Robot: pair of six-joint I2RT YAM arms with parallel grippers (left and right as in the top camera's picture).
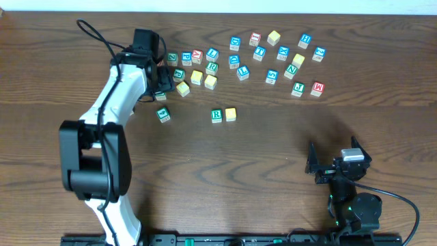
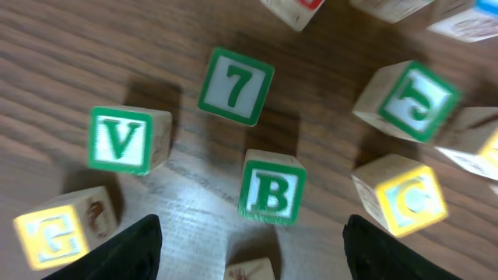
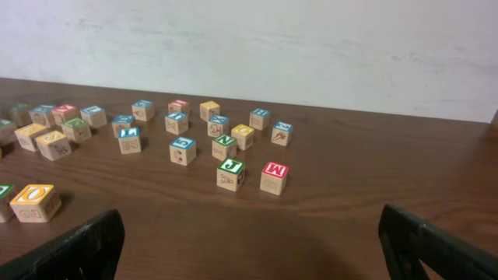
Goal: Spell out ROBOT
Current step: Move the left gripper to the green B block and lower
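The green-bordered R cube and a yellow cube stand side by side in the middle of the table. The right wrist view shows an O on that yellow cube. The green-bordered B cube lies just ahead of my left gripper, which is open over the left cluster. A plain wooden cube top shows between its fingers, untouched. My right gripper is open and empty near the front right. I cannot pick out the T cube.
Around the B sit a green V cube, a green 7 cube, a green J cube and yellow cubes. Many more cubes spread along the back, with a red M cube nearest my right gripper.
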